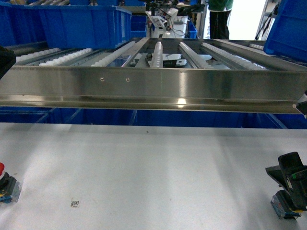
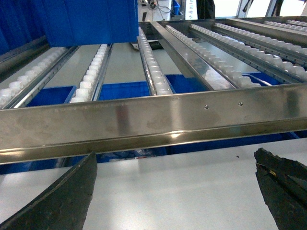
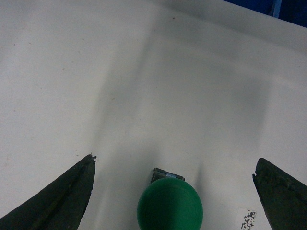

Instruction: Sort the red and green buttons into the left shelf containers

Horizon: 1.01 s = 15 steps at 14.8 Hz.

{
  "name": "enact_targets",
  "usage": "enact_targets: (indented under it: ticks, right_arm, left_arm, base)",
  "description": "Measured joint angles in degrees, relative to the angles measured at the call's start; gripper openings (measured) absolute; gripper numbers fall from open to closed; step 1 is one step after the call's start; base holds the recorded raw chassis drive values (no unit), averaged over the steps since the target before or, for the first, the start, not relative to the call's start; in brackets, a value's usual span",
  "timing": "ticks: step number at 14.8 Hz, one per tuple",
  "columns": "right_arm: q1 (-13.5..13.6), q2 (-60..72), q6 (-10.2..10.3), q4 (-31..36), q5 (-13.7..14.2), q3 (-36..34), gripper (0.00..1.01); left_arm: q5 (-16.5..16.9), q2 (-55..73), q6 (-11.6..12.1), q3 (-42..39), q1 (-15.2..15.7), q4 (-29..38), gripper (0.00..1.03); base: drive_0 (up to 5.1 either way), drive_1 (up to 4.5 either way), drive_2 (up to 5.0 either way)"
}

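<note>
The green button [image 3: 170,206] stands on the white table [image 1: 153,167], its domed cap between the fingers of my right gripper [image 3: 175,158], which is open and not touching it. In the head view that gripper [image 1: 292,184] hangs at the right edge over the button's blue-grey base [image 1: 283,207]. At the far left edge of the table the red button [image 1: 2,183] stands half out of view. My left gripper [image 2: 176,152] is open and holds nothing, facing the steel shelf rail [image 2: 153,120]. A large blue container [image 1: 72,24] sits on the shelf's left rollers.
The steel roller shelf [image 1: 153,88] spans the table's far side at gripper height. Another blue bin [image 1: 288,28] sits at its upper right, and more blue bins [image 1: 144,117] show under it. A small printed code tag [image 1: 75,203] lies on the table. A person [image 1: 220,17] stands far behind.
</note>
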Motion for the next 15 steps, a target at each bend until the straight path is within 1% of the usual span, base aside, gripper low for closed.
enact_targets:
  ticks: [1,3,5,7,10,11,13,14,15]
  right_arm:
    - [-0.31,0.66,0.04,0.72,-0.07,-0.63,0.98]
    - [-0.17,2.16,1.22,2.03,-0.28,-1.95,0.98]
    - [0.57,3.23,2.86,3.37,-0.20,-3.21,0.98]
    - [1.95,4.52,4.31,6.25,0.26,-4.52,0.98]
    - [1.97,6.78,4.90,9.11,0.85,-5.22,0.98]
    - [1.90,7.23,4.98,10.25,1.46,-5.27,0.98]
    - [1.29,8.02,5.38,13.38,1.53,-5.68,0.98]
    - [0.79,8.59,5.70,14.38,2.12,-5.86,0.94]
    - [0.70,9.22,5.86,14.60,2.14,-5.97,0.83]
  left_arm:
    - [0.00,0.00,0.00,0.00,0.00,0.04,0.98]
    - [0.00,0.00,0.00,0.00,0.00,0.04,0.98]
    - [0.00,0.00,0.00,0.00,0.00,0.04,0.98]
    - [0.00,0.00,0.00,0.00,0.00,0.04,0.98]
    - [-0.02,0.00,0.00,0.00,0.02,0.04,0.98]
    - [0.00,0.00,0.00,0.00,0.00,0.04,0.98]
    - [0.00,0.00,0.00,0.00,0.00,0.04,0.98]
    - [0.00,0.00,-0.02,0.00,0.00,0.09,0.98]
    - [0.00,0.00,0.00,0.00,0.00,0.07,0.98]
  base:
    - [0.0,0.00,0.0]
    - [0.0,0.00,0.0]
    - [0.0,0.00,0.0]
    - [0.0,0.00,0.0]
    - [0.0,0.00,0.0]
    - [0.0,0.00,0.0]
    - [0.0,0.00,0.0]
    - [0.0,0.00,0.0]
    - [0.0,0.00,0.0]
